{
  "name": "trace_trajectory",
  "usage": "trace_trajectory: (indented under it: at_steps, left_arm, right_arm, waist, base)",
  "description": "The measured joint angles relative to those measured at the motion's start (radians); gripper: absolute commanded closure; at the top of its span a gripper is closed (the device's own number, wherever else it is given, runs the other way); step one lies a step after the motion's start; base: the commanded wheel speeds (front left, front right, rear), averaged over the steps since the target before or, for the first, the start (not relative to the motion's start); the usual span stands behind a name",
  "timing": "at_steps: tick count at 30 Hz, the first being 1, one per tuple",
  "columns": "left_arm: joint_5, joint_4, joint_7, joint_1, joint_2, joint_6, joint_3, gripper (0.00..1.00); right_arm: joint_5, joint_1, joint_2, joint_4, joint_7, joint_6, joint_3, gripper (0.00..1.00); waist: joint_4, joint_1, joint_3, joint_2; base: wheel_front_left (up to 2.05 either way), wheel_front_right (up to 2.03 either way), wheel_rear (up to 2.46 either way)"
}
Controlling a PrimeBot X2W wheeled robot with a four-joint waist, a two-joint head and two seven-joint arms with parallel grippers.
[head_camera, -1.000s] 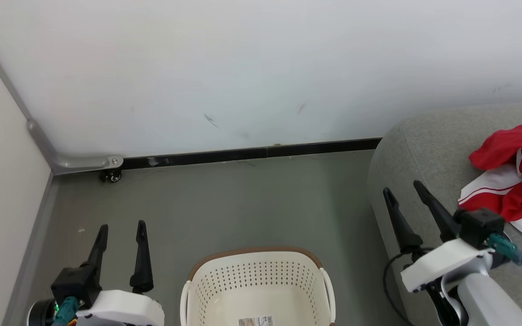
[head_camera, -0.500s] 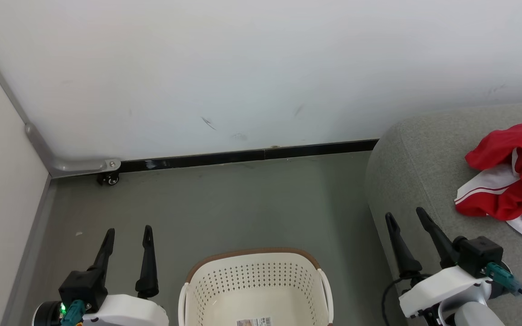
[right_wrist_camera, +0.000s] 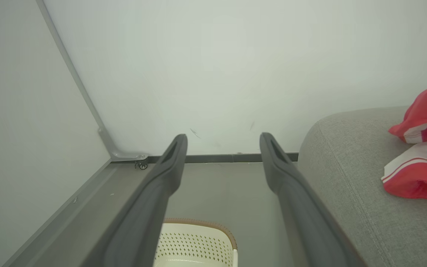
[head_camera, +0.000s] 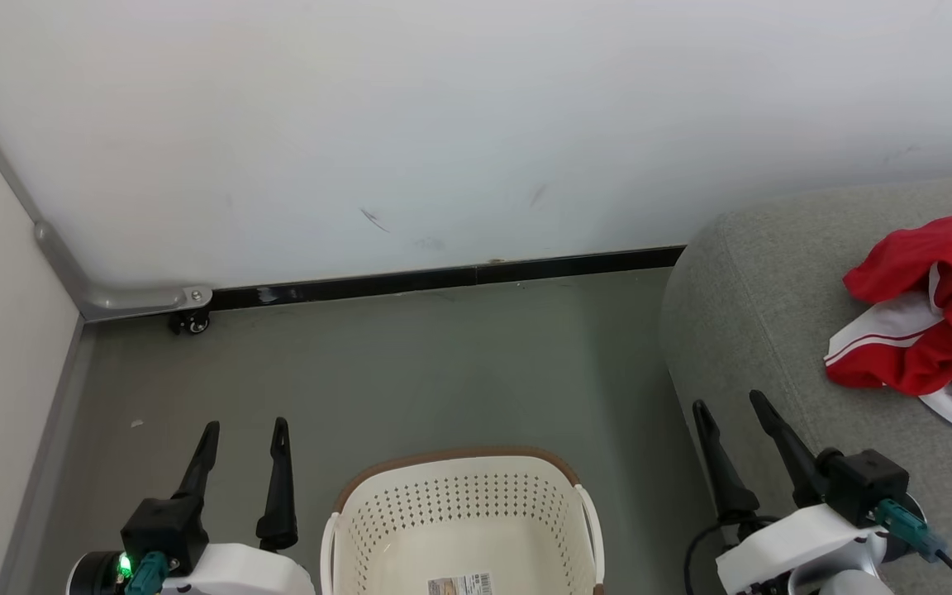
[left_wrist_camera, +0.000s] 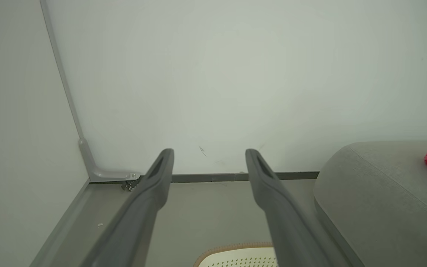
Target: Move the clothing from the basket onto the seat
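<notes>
Since a second ago the right end effector [head_camera: 726,402] has drawn back from the sofa [head_camera: 757,314] and sunk toward the lower right corner of the head view. That whole view has also shifted a little, so the camera has moved too, while the left end effector [head_camera: 245,424] has barely changed place. Both stand released, fingers spread wide with nothing between them, as each wrist view confirms. The clothing [head_camera: 930,330] lies in a crumpled red and white heap on the sofa, well apart from the right fingers, its dark lettering on the heap's near side. The basket [head_camera: 459,456] sits on the floor [head_camera: 410,364] between the two arms. What shows of its inside is bare down to the sticker [head_camera: 464,585] on its bottom, though its near end is cut off by the picture's edge. Judged from this, the transfer looks still to be done and the arms are empty. The next move probably calls for grasping the clothing and carrying it into the basket.
</notes>
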Motion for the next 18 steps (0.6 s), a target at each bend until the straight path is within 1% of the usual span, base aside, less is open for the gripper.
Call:
trace_trajectory:
  at_steps: [6, 11, 18]
  left_arm:
    - [0.005, 0.0, 0.0, 0.0, -0.002, 0.004, -0.002, 0.0]
    - [0.012, -0.001, 0.0, 0.0, -0.004, 0.019, -0.001, 0.0]
    - [0.014, 0.002, 0.0, -0.001, -0.006, 0.024, -0.001, 0.0]
  right_arm:
    - [-0.014, 0.032, 0.012, -0.032, 0.01, 0.0, -0.025, 0.0]
    - [-0.031, 0.034, 0.017, -0.058, 0.021, 0.0, -0.036, 0.0]
    - [-0.056, 0.039, 0.02, -0.084, 0.036, 0.0, -0.053, 0.0]
  waist:
    - [-0.001, 0.0, 0.008, 0.0]
    - [0.001, 0.0, 0.015, 0.0]
    - [0.006, 0.0, 0.021, 0.0]
  base:
    - [0.0, 0.0, 0.0]
    - [0.0, 0.0, 0.0]
    - [0.0, 0.0, 0.0]
